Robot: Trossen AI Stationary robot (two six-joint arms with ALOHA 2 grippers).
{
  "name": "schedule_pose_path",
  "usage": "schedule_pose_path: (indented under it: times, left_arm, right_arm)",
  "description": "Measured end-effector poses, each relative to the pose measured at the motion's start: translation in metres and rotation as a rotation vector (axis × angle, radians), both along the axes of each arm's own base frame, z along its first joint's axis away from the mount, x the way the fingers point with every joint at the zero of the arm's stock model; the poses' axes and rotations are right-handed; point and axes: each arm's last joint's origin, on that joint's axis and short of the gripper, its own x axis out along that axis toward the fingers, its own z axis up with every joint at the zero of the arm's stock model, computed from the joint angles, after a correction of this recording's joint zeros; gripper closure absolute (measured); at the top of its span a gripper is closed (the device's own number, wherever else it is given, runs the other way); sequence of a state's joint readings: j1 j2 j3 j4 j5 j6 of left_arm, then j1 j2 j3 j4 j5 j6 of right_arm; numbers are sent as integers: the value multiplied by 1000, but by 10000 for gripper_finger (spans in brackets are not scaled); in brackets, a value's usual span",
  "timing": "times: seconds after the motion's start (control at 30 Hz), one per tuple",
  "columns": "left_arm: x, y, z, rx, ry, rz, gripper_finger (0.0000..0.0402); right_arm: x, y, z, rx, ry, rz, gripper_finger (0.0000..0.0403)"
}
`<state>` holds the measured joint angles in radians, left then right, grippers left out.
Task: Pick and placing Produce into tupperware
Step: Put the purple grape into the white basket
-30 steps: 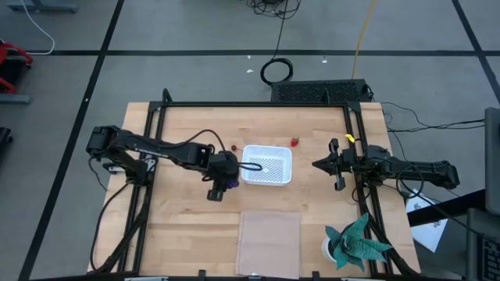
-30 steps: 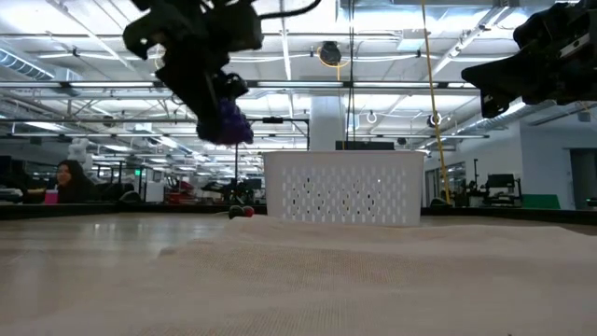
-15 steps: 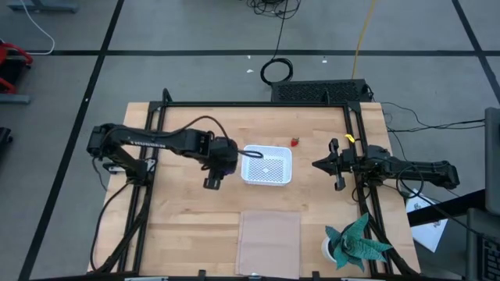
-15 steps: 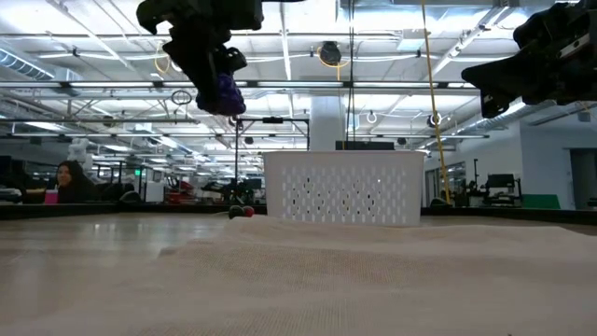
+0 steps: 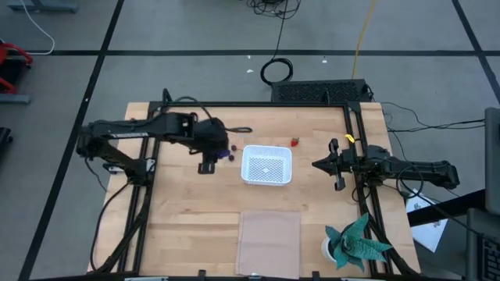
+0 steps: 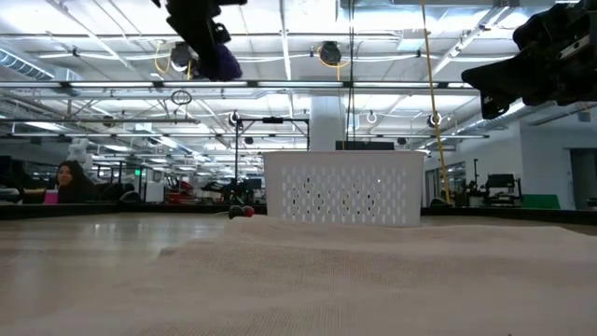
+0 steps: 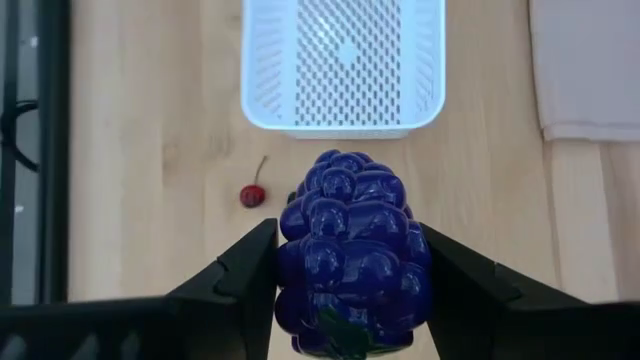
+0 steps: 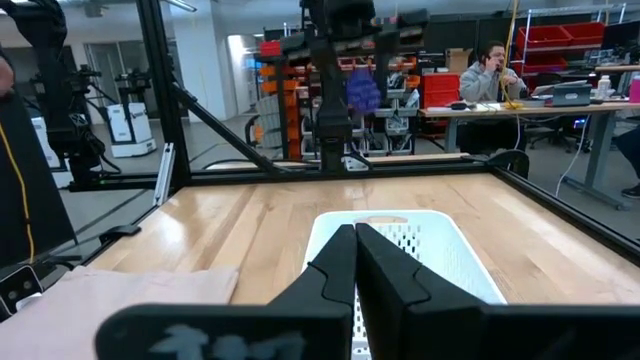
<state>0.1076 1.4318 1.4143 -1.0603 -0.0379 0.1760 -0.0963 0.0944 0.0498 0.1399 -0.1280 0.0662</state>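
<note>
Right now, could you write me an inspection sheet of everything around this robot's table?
Surface: wooden table.
Job's things: purple grape bunch held aloft; white tupperware empty; red cherry and strawberry on the table.
Clutter: pale sheet, teal paper plant.
End effectors: left end effector shut on the grape bunch, left of the tupperware; right end effector shut, waiting at the right.
Cables: yellow cable, black coil on the floor.
Surroundings: seated person in the background.

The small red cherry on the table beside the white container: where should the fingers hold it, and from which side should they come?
Grip the cherry by its round red body, coming straight down from above. It lies free on the wood, apart from the container; its stem looks too thin to pinch.
</note>
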Motion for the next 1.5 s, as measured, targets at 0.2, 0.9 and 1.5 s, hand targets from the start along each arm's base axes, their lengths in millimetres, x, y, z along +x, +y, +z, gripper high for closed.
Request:
schedule_pose_path:
  times: [0.2, 0.9, 1.5]
  left_arm:
    - [-9, 4, 9, -9, -35, 42, 213]
    - [-46, 15, 30, 32, -64, 146, 213]
    - [-16, 27, 19, -17, -125, 171, 213]
  right_arm:
    - [0, 0, -1, 1, 7, 0, 403]
    - [0, 0, 0, 0, -3, 0, 403]
    - [0, 0, 0, 0, -3, 0, 403]
